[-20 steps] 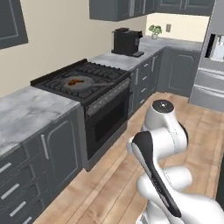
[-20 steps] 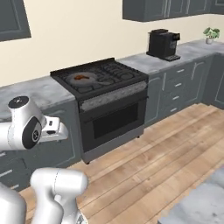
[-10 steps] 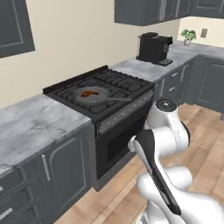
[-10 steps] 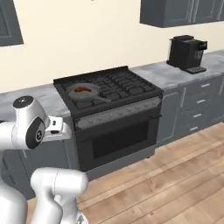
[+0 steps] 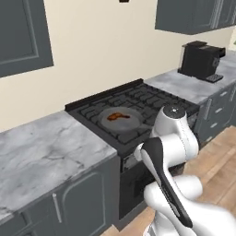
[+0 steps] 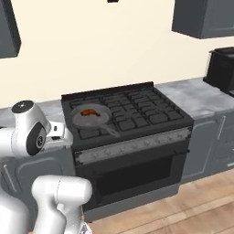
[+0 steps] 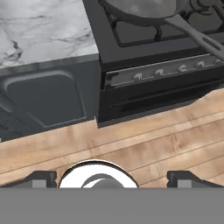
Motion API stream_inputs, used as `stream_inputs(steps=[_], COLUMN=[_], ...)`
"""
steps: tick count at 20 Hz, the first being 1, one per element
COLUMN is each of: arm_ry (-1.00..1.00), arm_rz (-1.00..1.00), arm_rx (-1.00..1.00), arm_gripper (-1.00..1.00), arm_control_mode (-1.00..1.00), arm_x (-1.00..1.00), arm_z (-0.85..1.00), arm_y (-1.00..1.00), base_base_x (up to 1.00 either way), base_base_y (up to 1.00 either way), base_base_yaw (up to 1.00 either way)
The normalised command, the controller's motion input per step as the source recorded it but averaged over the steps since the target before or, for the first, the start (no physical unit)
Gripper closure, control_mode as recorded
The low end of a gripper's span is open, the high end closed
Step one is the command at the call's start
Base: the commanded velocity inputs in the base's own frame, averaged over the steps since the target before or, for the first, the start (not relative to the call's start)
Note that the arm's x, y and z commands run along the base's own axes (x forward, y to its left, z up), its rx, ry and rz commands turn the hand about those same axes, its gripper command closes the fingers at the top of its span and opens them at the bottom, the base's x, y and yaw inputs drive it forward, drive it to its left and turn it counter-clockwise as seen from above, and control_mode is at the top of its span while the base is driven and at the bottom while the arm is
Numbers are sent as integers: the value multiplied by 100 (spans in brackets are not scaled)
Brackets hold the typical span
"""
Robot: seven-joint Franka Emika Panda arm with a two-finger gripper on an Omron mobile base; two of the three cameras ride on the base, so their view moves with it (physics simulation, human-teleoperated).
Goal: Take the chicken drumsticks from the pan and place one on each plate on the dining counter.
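Observation:
The grey pan (image 5: pixel 122 120) sits on the front left burner of the black stove (image 5: pixel 138 108), its thin handle (image 6: pixel 111 131) pointing toward the stove's front edge. The orange-brown chicken drumsticks (image 5: pixel 118 116) lie close together inside the pan (image 6: pixel 89 116), and I see them as one small patch (image 6: pixel 92 111). In the hand view my gripper (image 7: pixel 112 178) hangs low over the wooden floor in front of the oven, open with nothing between its fingertips (image 7: pixel 42 177). The pan's rim (image 7: pixel 140 9) shows at the top of that view. The plates and the dining counter are out of view.
Marble wall counters flank the stove on the left (image 5: pixel 46 154) and right (image 6: pixel 194 93). A black coffee machine (image 5: pixel 201 60) stands on the right one. Oven knobs (image 7: pixel 160 72) line the stove front. Dark cabinets (image 7: pixel 41 98) sit below, with wooden floor (image 6: pixel 192 212) in front.
The whole scene has shifted: the base has driven closer to the stove, which now stands nearer and more square in front. The drumsticks stay in the pan.

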Motion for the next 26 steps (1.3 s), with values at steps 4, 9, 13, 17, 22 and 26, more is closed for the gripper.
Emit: stream_inputs(steps=[4, 9, 13, 17, 22, 26], arm_ry=[0, 0, 0, 0, 0, 3], arm_rz=[0, 0, 0, 0, 0, 0], arm_rx=[0, 0, 0, 0, 0, 1], arm_gripper=[-100, -100, -100, -100, -100, -100], arm_control_mode=[100, 100, 100, 100, 100, -100], arm_x=[0, 0, 0, 0, 0, 60], arm_z=[0, 0, 0, 0, 0, 0], arm_y=[0, 0, 0, 0, 0, -22], base_base_x=[100, 95, 21, 1, 4, 12], base_base_y=[-12, -4, 0, 0, -1, -5], base_base_yaw=[22, 19, -1, 0, 0, 0])
